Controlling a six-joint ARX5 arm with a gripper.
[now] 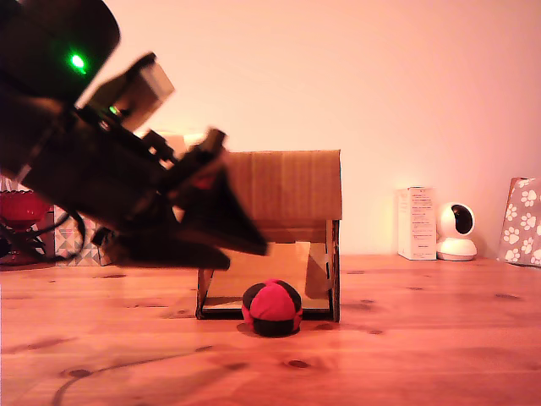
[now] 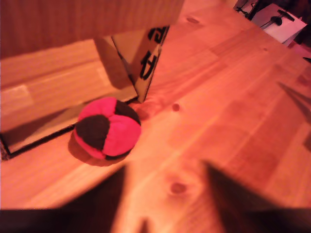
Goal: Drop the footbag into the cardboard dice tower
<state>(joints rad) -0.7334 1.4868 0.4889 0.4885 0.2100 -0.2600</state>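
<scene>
Looks like someone's home: a knotty wooden table (image 1: 423,338) is sitting against a plain wall, with a little security camera (image 1: 457,231) and boxes (image 1: 521,222) standing along its far edge.

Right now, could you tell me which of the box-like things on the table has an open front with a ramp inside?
The cardboard dice tower, the plain brown one behind the footbag. The white box at the exterior view's right is closed.
</scene>
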